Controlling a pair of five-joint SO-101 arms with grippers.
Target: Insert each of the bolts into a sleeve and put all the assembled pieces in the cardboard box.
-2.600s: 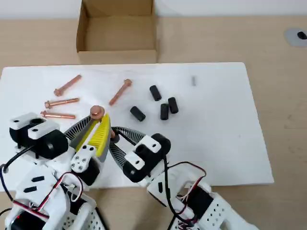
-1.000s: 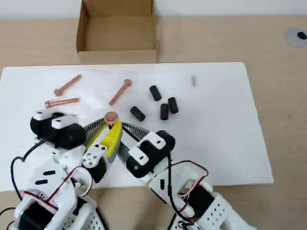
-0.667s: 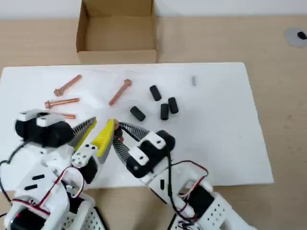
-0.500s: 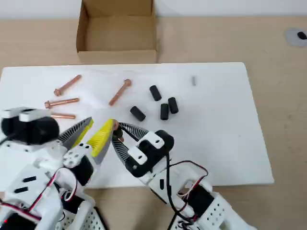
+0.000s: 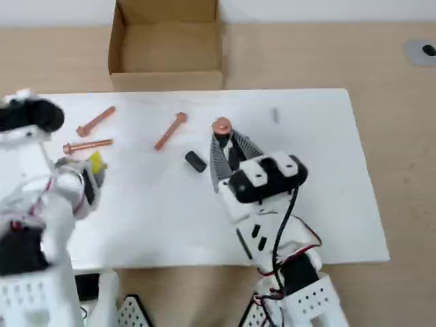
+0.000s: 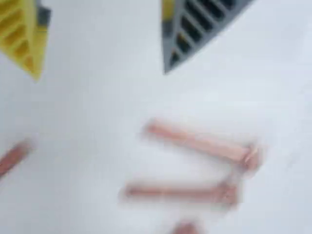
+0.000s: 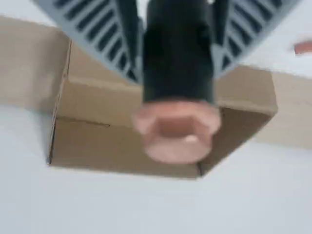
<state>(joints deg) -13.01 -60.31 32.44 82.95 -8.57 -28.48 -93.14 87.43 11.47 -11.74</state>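
One sleeved bolt point(image 5: 221, 127) (right fingers' point(image 5: 216, 155)) moved toward box point(image 5: 167, 80).

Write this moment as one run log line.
left gripper: open near loose bolts | right gripper: shut on sleeved bolt, short of cardboard box

1. Left arm stands at the high view's left edge; left gripper point(image 6: 100, 73) points down, fingers spread apart.
2. Right arm sits mid-frame; right gripper point(image 5: 228, 139), seemingly aimed toward the frame's top, clamps a sleeved bolt point(image 7: 178, 73).
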